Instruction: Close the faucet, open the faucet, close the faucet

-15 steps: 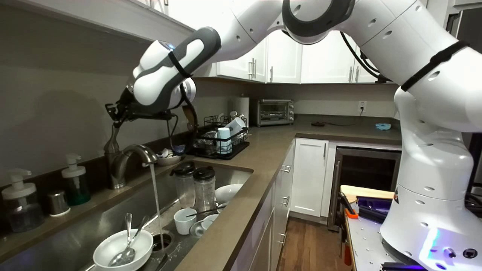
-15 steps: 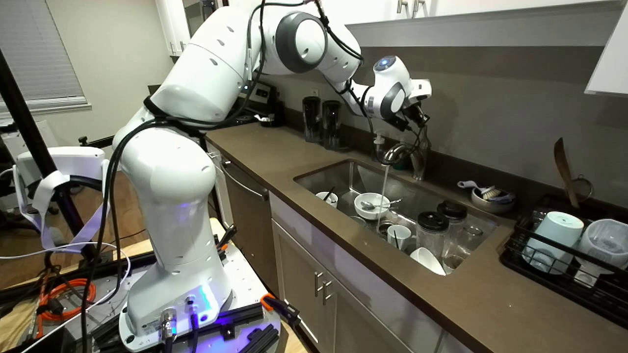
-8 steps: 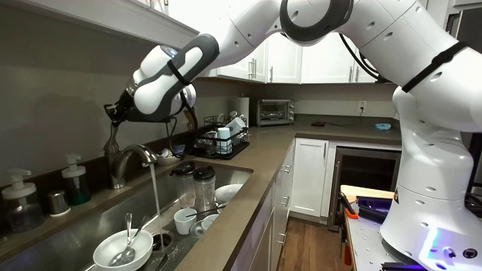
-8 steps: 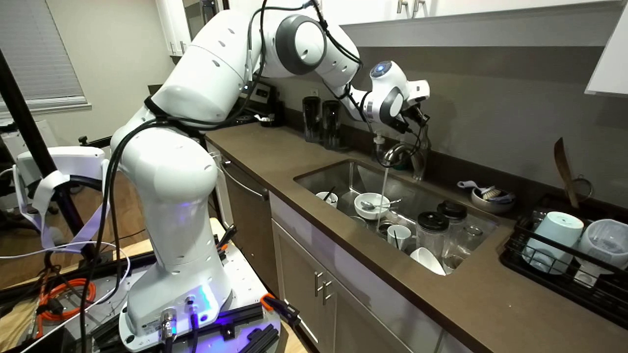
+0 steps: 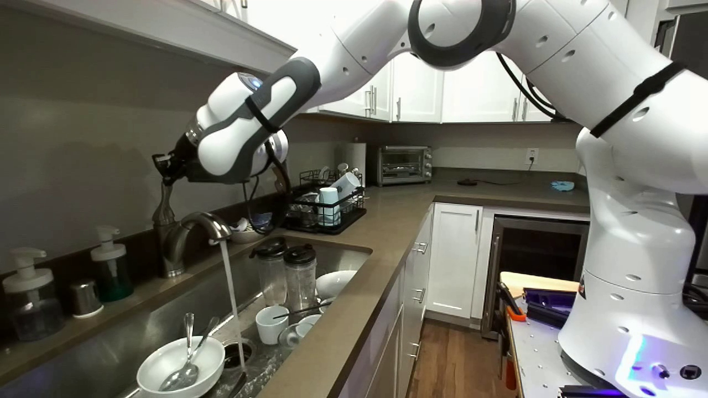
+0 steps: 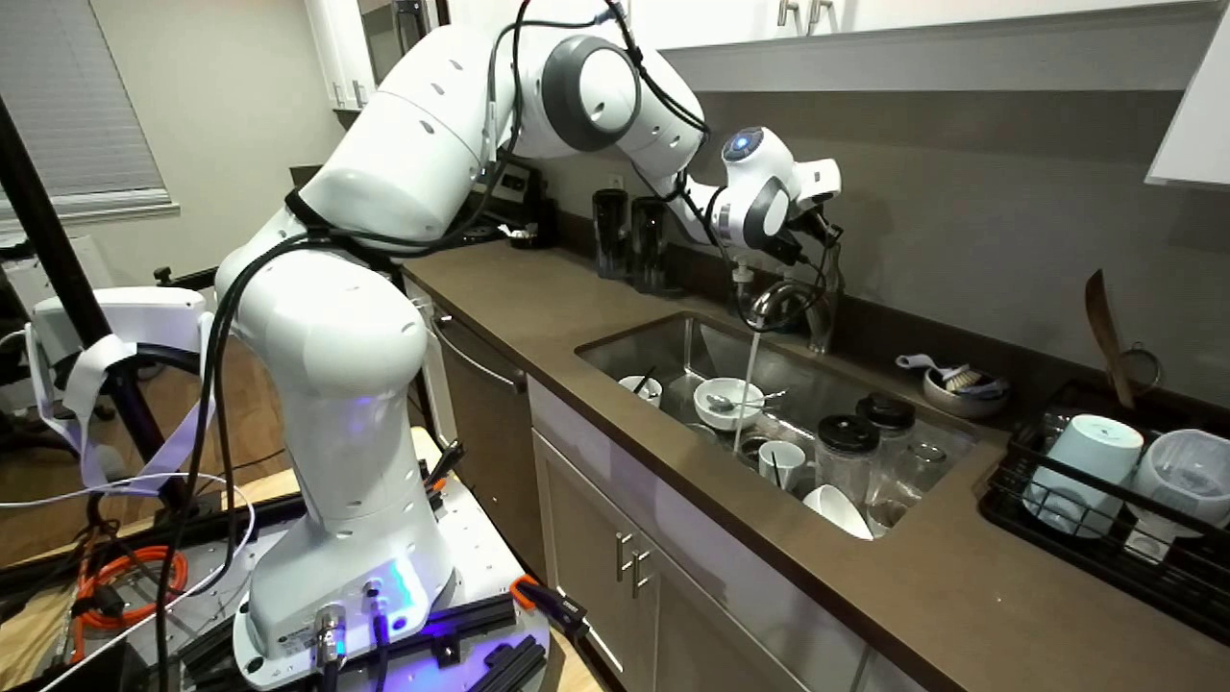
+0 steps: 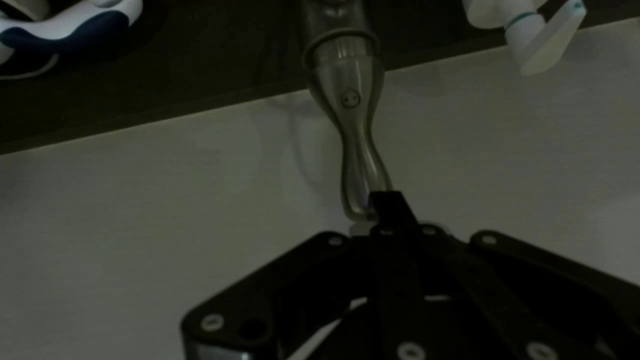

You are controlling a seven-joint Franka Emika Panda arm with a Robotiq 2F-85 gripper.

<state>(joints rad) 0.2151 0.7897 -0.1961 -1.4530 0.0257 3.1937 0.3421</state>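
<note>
A lone robot arm (image 5: 290, 97) holds its gripper (image 5: 167, 178) out toward a kitchen wall (image 5: 66, 138); the fingers (image 7: 395, 212), clenched together and grasping nothing that can be seen, sit right at the metal faucet (image 5: 176, 243), with no other hand in sight to be nearer; the faucet stands directly below the fingers, its slim lever (image 7: 356, 135) rising to them so that its tip lies against or just beneath their ends, a contact that the views leave uncertain; the coming move appears to turn on that single meeting, since clenched fingers can likely only push, and could slide off so narrow an end; the lever points up at the fingers, its long axis close to upright with a slight lean in an exterior view, its base farthest from them; lower down, outward from the fingers and away from the wall, the spout (image 5: 204, 218) arches over the sink (image 5: 133, 338), its mouth aimed downward; water (image 5: 228, 276) runs from it in both exterior views, so the faucet is open and a closing seems left to do; which of the two closings cannot be told.
</note>
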